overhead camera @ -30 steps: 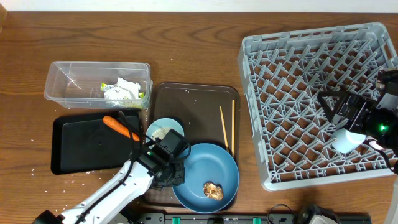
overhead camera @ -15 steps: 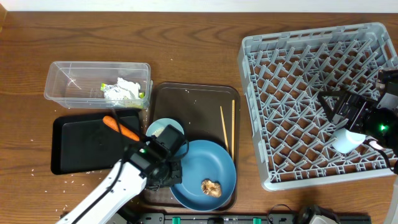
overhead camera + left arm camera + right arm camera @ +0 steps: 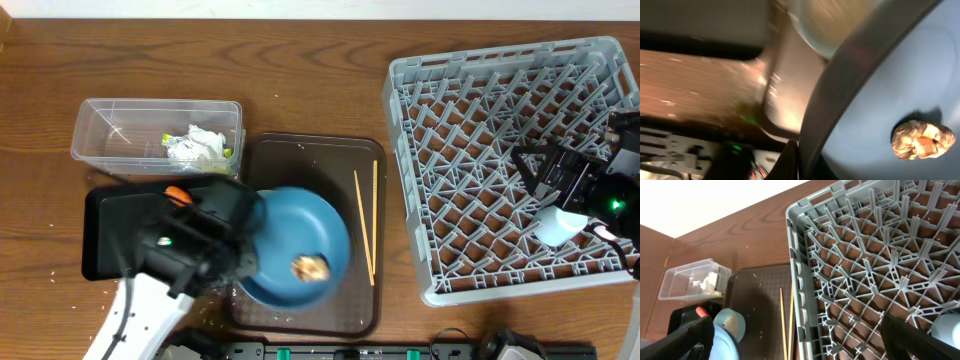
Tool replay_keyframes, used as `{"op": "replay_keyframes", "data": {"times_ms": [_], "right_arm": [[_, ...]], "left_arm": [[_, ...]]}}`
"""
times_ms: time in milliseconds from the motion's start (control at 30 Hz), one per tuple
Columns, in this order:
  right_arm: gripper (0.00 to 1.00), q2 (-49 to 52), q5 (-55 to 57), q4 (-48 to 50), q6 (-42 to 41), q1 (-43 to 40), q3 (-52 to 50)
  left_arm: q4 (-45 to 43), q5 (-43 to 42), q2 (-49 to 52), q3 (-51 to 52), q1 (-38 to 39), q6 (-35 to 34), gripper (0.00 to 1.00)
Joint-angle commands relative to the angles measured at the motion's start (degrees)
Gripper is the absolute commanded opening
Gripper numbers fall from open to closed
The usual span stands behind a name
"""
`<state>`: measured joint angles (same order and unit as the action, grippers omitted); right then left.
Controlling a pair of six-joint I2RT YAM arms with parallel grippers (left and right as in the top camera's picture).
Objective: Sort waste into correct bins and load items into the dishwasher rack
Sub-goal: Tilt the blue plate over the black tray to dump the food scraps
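My left gripper is shut on the left rim of the large blue bowl and holds it raised and tilted over the brown tray; the grip shows in the left wrist view. A small brown food lump lies in the bowl, seen close as the lump. The orange carrot peeks out on the black tray. Tissue and wrapper lie in the clear box. My right gripper is open and empty over the grey rack, by a small pale cup.
Two chopsticks lie on the right side of the brown serving tray. A small light-blue dish sits on that tray, hidden in the overhead view mainly by the raised blue bowl. Rice grains dot the table near the black tray's front edge.
My left gripper has lifted the blue bowl and carried it up and to the left, toward the black tray. The lump has shifted with it. The right arm has not moved.
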<state>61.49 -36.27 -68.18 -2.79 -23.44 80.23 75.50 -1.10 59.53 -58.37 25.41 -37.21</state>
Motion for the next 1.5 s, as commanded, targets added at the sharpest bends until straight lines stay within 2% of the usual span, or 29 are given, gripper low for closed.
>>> {"op": "replay_keyframes", "data": {"times_ms": [0, 233, 467, 633, 900, 1033, 1133, 1333, 1467], "right_arm": [[0.99, 0.02, -0.15, 0.09, -0.59, 0.96, 0.28], [0.99, 0.02, -0.15, 0.15, -0.59, 0.98, 0.28], [0.99, 0.02, -0.11, 0.48, -1.86, 0.96, 0.28], [0.99, 0.02, -0.13, 0.46, -1.86, 0.96, 0.28], [0.99, 0.02, -0.11, 0.48, -1.86, 0.96, 0.28], [0.99, 0.02, -0.11, 0.5, -1.86, 0.96, 0.28], [0.99, 0.02, -0.09, 0.52, -1.86, 0.96, 0.28], [0.99, 0.02, -0.07, 0.55, -1.86, 0.96, 0.28], [0.99, 0.02, -0.07, 0.44, -1.86, 0.96, 0.28]], "left_arm": [[0.55, 11.23, -2.97, -2.21, -7.63, 0.72, 0.06], [3.93, 26.82, -4.87, -2.19, -22.64, 0.7, 0.06], [0.02, 44.63, -3.43, -2.21, -30.6, 1.84, 0.06], [-1.22, 51.19, -0.55, -2.51, -30.91, 2.67, 0.06], [0.04, 62.12, 9.4, -2.54, -30.86, 4.42, 0.06], [-0.66, 63.52, 13.33, -2.54, -30.86, 4.63, 0.06], [-3.15, 70.62, 15.85, -2.64, -30.71, 10.49, 0.06], [-8.04, 70.55, 16.2, -2.69, -30.47, 13.27, 0.06], [-14.23, 71.04, 16.17, -2.69, -30.42, 20.09, 0.06]]}}
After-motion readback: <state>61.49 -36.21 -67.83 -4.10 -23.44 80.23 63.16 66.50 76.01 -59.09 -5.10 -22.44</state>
